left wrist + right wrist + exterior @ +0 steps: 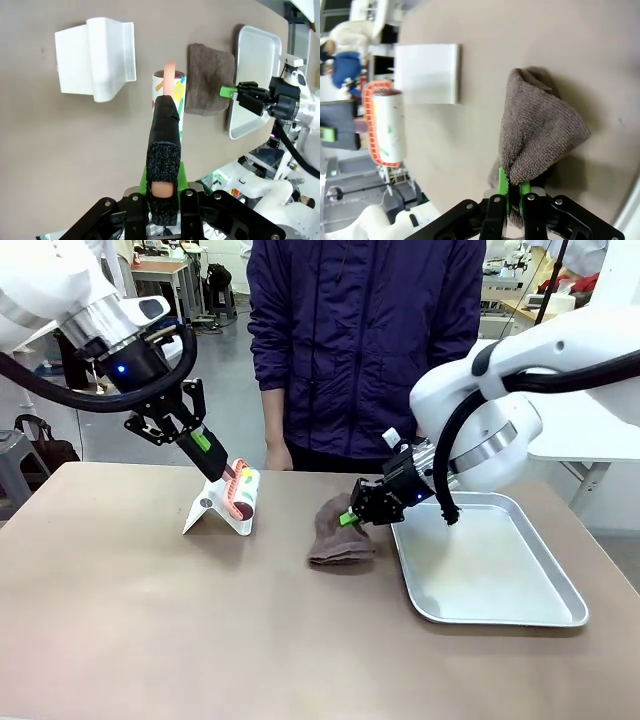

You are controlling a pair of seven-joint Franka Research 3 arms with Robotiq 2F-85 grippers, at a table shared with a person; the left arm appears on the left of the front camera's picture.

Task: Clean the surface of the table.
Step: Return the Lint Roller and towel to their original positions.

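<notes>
The taupe-brown table point(150, 630) spans the front view. My left gripper point(222, 472) is shut on the orange handle of a lint roller point(243, 495), whose white roll hangs in the air off to the side of the white stand point(212, 510). In the left wrist view the gripper point(165, 117) hides most of the handle, and the roller point(170, 92) pokes out beyond it. A brown cloth point(340, 535) lies bunched on the table, and my right gripper point(356, 512) is shut on its right edge. In the right wrist view the cloth point(535, 125) rises out of the closed gripper point(512, 189).
A shiny metal tray point(560, 590) lies at the right, close beside the cloth. A person in a dark purple jacket point(365, 340) stands at the far edge, one hand point(277, 455) hanging by the table. The near half of the table is bare.
</notes>
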